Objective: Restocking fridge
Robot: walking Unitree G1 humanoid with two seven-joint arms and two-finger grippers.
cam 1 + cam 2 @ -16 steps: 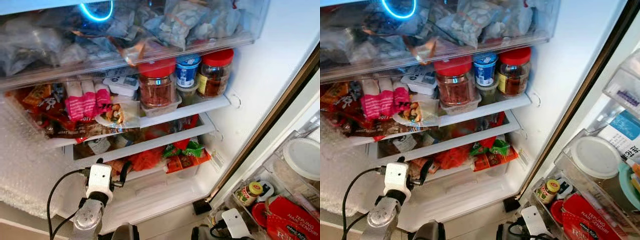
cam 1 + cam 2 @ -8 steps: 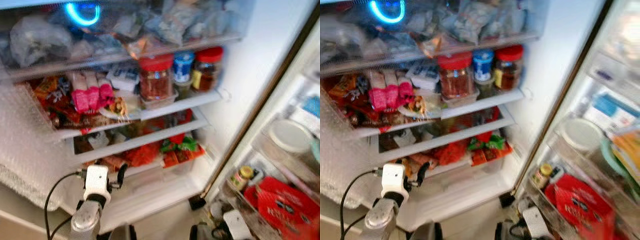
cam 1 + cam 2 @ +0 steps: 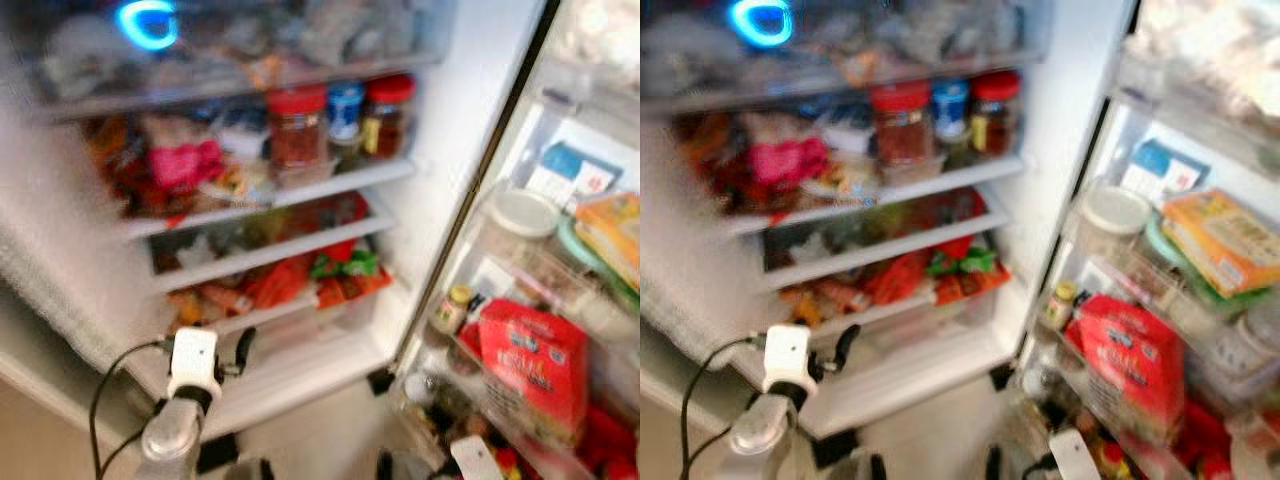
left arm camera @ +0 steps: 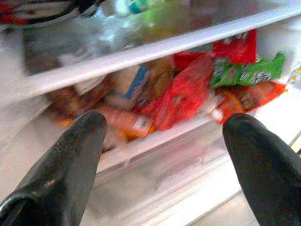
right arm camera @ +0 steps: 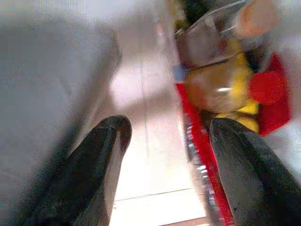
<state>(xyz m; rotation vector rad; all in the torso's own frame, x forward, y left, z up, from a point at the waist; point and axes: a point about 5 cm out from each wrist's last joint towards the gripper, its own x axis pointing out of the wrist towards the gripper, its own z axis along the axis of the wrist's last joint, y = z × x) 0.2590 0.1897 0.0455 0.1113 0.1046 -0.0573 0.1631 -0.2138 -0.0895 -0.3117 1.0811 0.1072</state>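
Observation:
The open fridge (image 3: pixel 470 120) stands before me, its shelves packed and the picture blurred. My left gripper (image 4: pixel 164 127) is open and empty, held low in front of the bottom shelf (image 3: pixel 300 375). Its fingers (image 4: pixel 70 160) frame red and green snack packets (image 4: pixel 188 89) and an orange packet (image 4: pixel 124 120) behind the shelf's white rail. My right gripper (image 5: pixel 169 127) is open and empty, low beside the door shelves, with a yellow and red jar (image 5: pixel 221 92) just past its fingers. That arm's white wrist block (image 3: pixel 475 460) sits at the bottom edge.
Red-lidded jars (image 3: pixel 296 125) and a blue-lidded tub (image 3: pixel 346 108) fill the upper shelf beside pink packets (image 3: pixel 185 162). Door shelves on the right hold a red carton (image 3: pixel 530 370), a small yellow-lidded jar (image 3: pixel 452 308), a white-lidded tub (image 3: pixel 520 212) and a yellow box (image 3: pixel 610 222). Bubble wrap (image 3: pixel 60 280) hangs left.
The camera has swung right and pulled back, so more of the door shelves is in view and the fridge shelves sit further left. Both arms have moved but hold about the same heights.

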